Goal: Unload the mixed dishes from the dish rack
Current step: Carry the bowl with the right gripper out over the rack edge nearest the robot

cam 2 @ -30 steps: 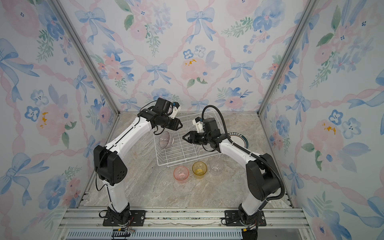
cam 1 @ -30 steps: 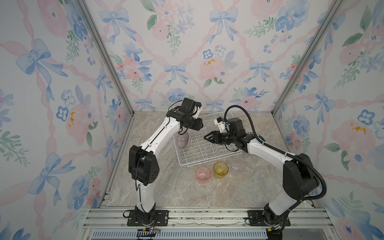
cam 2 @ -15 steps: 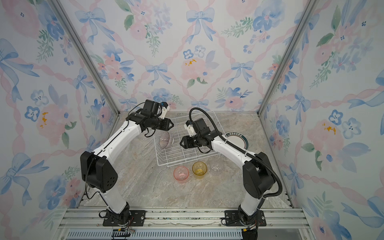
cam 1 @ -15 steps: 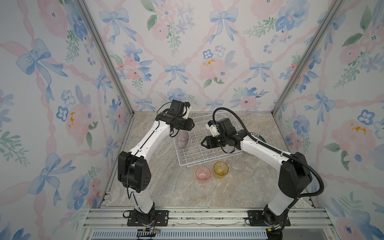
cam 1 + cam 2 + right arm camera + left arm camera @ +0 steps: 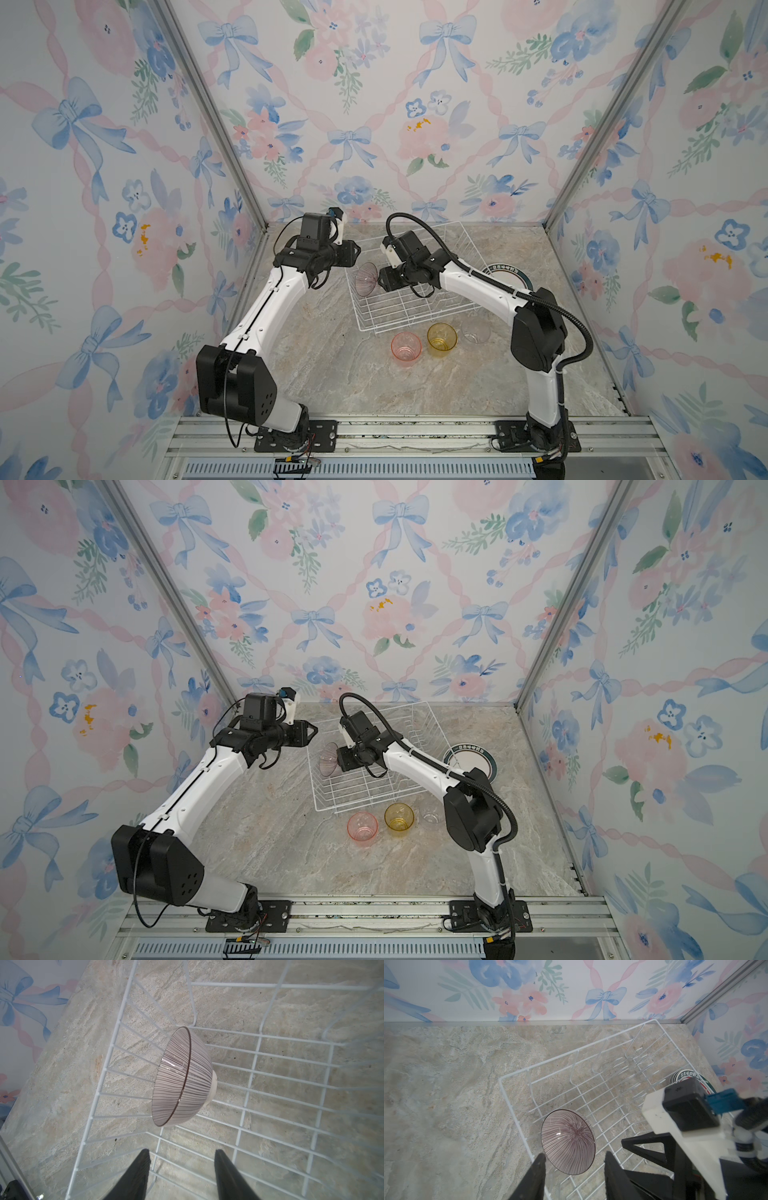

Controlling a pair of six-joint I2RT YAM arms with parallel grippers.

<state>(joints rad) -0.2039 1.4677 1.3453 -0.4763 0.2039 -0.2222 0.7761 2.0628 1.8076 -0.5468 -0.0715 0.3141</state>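
Both arms have swung left: the bowl (image 5: 366, 277) leans in the dish rack (image 5: 415, 311) just ahead of the left jaws and right jaws, both part-open and empty, grasp seemingly next

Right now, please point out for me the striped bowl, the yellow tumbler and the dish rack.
striped bowl (image 5: 568, 1141): left wrist view, on its striped inner surface.
yellow tumbler (image 5: 442, 340): in a top view, inside its open mouth.
dish rack (image 5: 415, 305): in a top view, on bare wire floor.
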